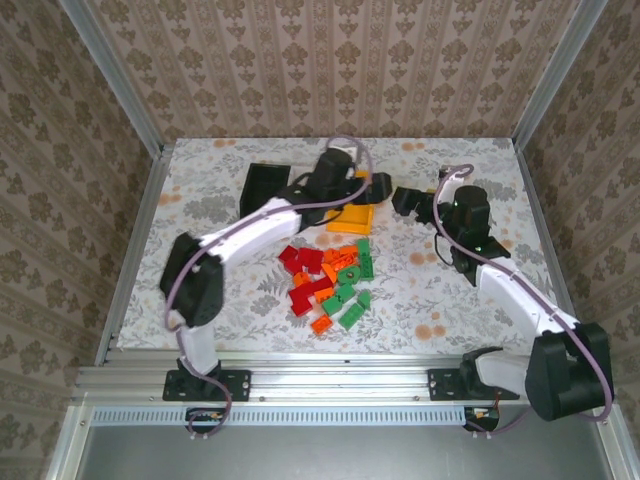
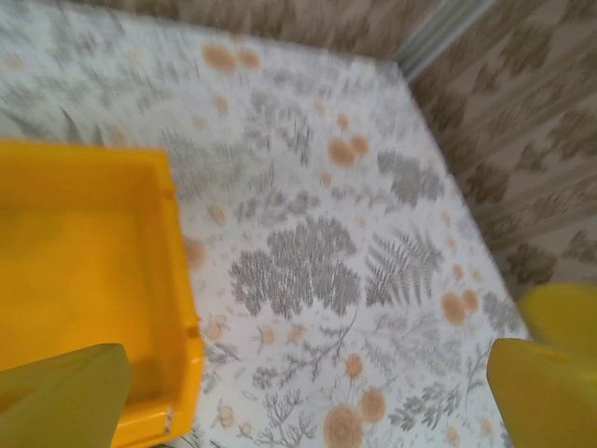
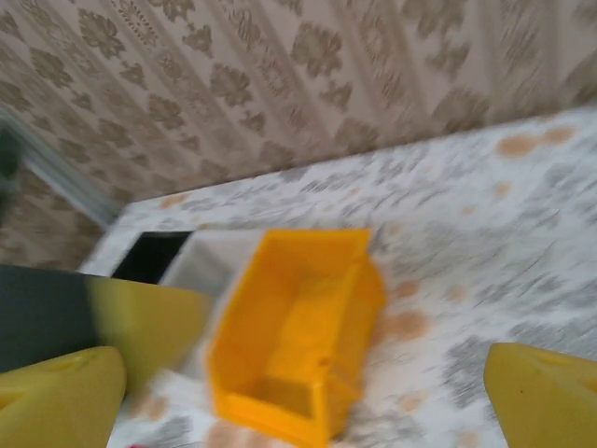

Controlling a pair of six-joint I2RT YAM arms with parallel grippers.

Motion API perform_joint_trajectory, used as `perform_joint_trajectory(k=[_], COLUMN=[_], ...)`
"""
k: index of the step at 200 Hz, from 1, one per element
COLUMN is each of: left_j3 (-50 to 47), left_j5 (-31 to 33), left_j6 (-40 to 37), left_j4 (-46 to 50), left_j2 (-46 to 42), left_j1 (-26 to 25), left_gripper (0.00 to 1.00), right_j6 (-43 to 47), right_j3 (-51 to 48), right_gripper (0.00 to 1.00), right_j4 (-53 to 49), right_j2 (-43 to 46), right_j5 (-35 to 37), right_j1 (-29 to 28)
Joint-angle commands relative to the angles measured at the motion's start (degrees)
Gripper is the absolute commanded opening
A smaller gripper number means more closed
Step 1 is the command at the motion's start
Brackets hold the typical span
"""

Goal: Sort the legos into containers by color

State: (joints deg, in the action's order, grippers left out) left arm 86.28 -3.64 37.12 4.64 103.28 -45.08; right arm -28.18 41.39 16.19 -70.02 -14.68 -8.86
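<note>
The flat table (image 1: 200,290), covered in a grey and orange floral print, takes up the middle of the top view, with patterned wallpaper on three sides and a metal rail along the lower edge.

The white and black left arm (image 1: 250,230) rises from the lower left of that view to the upper centre. The right arm (image 1: 520,300) reaches from the lower right towards the upper centre-right, and the two wrists end near each other.

The black open-topped plastic bin (image 1: 268,185) stands at the upper centre-left of the top view. The yellow-orange open-topped plastic bin (image 1: 352,215) lies to its right, partly under the end of the left arm. In the right wrist view the yellow-orange bin sits at centre frame, and the white plastic bin (image 3: 210,261) stands just beside it on the left, with the black bin beyond that, all blurred.

The small plastic lego bricks (image 1: 330,278) lie in a loose cluster on the table at the centre of the top view, below the bins and apart from them. Red ones lie mostly on the left of the cluster, orange ones through the middle and at the lower edge, and green ones on the right.

The left gripper (image 2: 308,373) hangs over the bare tablecloth just right of the yellow-orange bin's wall. Its yellow-green fingers (image 2: 65,397) sit in the two lower corners of the frame, spread wide with nothing between them.

The right gripper (image 3: 306,373) faces the yellow-orange bin from the side. Its fingers are also set wide apart in the lower corners and hold nothing.
</note>
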Motion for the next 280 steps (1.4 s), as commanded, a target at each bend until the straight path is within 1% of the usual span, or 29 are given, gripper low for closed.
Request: perform_joint_trajectory(k=[1,8,12,26,37,53,61,76,90,104,111,122,151,169,225,252,280], left_j3=[-8.23,-11.92,-14.16,-22.32,-28.51,-37.32,-41.93,-50.59,-57.28,-61.76,-63.16,-65.00,-68.10,-68.83,-69.97,-70.37,-70.20], left_j5=[0.47,0.28,0.19,0.17,1.43,4.80,6.68,7.79,8.62,8.89,9.43,10.12,11.46,11.98,10.51,10.86,10.82], left_j6=[-3.69,-3.46,-3.26,-2.85,-3.00,-2.75,-1.78,1.05,3.89,5.55,6.13,6.80,8.28,8.75,9.55,9.21,8.76], left_j4=[-5.35,-5.43,-5.41,-5.15,-3.71,-0.91,-0.17,-0.26,-0.04,1.33,2.64,4.03,5.02,5.02,5.21,5.15,5.24], left_j2=[-9.19,-12.52,-14.35,-21.96,-28.24,-37.32,-41.63,-48.98,-55.24,-60.48,-62.88,-66.23,-71.85,-73.17,-73.01,-73.05,-73.05], left_j1=[3.06,4.56,5.50,8.59,10.64,12.93,13.94,14.89,15.18,15.45,15.46,15.55,15.64,15.64,15.61,15.64,15.64], left_gripper=[1.00,1.00,1.00,1.00,1.00,1.00,1.00,1.00,1.00,1.00,1.00,1.00,1.00,1.00,1.00,1.00,1.00], right_j6=[-12.00,-9.95,-8.55,-2.51,1.16,2.45,1.96,0.49,-0.47,-0.44,-0.02,0.77,2.27,2.45,1.85,1.73,2.09], right_j3=[-1.12,0.29,1.52,6.71,9.21,9.34,8.71,7.88,7.83,8.27,8.51,9.67,11.74,12.70,12.69,14.12,15.55], right_gripper=[0.78,0.66,0.62,0.59,0.59,0.59,0.58,0.59,0.59,0.58,0.57,0.57,0.61,0.63,0.64,0.64,0.64], right_j4=[-3.06,-8.10,-12.42,-29.79,-39.00,-44.94,-46.31,-46.59,-46.59,-46.57,-46.55,-46.59,-45.89,-45.28,-42.60,-42.54,-42.36], right_j2=[-4.16,-4.23,-4.09,-4.14,-4.57,-5.51,-6.06,-7.03,-7.79,-8.99,-9.34,-13.06,-18.60,-20.44,-21.36,-24.38,-24.57], right_j5=[-12.11,-10.85,-8.68,2.37,11.30,18.43,20.59,23.09,23.54,25.42,25.74,24.84,23.11,21.83,17.74,17.92,17.30], right_j1=[0.25,-0.85,-1.74,-6.23,-11.43,-17.57,-19.63,-22.61,-23.94,-24.35,-24.36,-24.36,-25.56,-26.20,-27.00,-27.07,-27.84])
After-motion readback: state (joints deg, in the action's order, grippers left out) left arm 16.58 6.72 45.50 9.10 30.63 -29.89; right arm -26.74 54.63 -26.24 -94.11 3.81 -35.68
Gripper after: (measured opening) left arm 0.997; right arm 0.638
